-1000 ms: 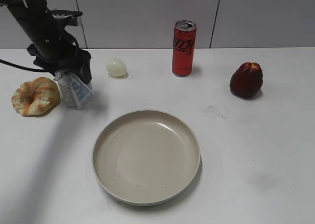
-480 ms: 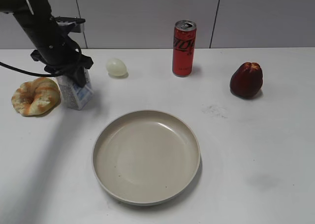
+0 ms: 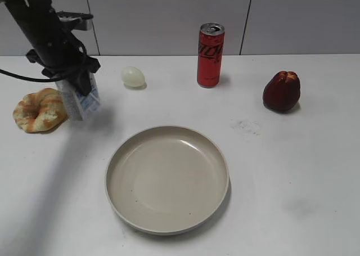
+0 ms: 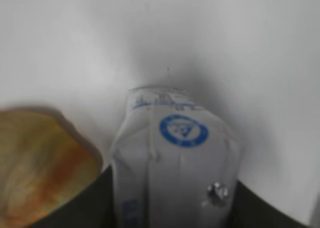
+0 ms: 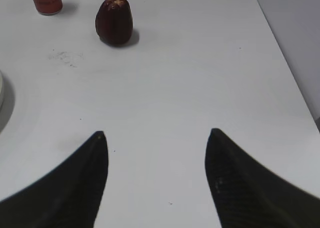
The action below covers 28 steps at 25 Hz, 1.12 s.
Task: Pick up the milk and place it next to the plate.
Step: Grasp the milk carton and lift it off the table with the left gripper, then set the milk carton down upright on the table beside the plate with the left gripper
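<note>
— Where is the milk [image 3: 82, 100]?
— We see our left hand [image 3: 77, 82] squeezing it at the far left of the counter [image 3: 292, 171], tipped a bit, right beside the swirly bun [image 3: 37, 109].
— And the plate [image 3: 167, 178]?
— Near the front, apart from the milk.
— Our right hand [image 5: 156, 175]?
— It hangs wide, holding nothing.

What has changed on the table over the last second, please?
The left gripper, shut on the milk, has tipped the upright carton a bit and shifted it slightly up and left, beside the bread. The plate, egg, can and red fruit stayed put.
</note>
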### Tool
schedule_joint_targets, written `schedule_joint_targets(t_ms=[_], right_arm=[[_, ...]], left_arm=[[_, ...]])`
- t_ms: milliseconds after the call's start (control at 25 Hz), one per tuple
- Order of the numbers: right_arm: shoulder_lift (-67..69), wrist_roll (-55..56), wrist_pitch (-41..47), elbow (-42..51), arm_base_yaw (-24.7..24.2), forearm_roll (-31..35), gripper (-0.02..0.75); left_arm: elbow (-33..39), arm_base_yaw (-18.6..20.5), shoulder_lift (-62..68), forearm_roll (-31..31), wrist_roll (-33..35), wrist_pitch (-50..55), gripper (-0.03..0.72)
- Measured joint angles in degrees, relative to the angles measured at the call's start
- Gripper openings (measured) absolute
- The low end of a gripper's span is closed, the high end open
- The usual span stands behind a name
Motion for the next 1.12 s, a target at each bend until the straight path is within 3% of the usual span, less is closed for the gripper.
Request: schedule_joint_targets(t_ms=[480,640,800,920,1120], right_arm=[[0.00,0.00,0.00,0.00,0.00,0.00,0.467],[0.00,0.00,0.00,0.00,0.00,0.00,0.467],[0.00,0.00,0.00,0.00,0.00,0.00,0.467],[0.00,0.00,0.00,0.00,0.00,0.00,0.467],[0.00,0.00,0.00,0.00,0.00,0.00,0.467]], left_arm=[[1.27,0.00,-15.31,0.04,-8.15,9.12,0.277],[8.76,-0.81,-18.54,0.11,-11.28,9.02,0.277],[20.15,-4.75,-23.24,0.24,-13.48,8.26,0.276],[30.30,-9.00,-28.37,-0.17,-16.75,2.41,0.276],[37.53,-9.99,-30.45,-0.15,-19.72,-5.09,0.276]])
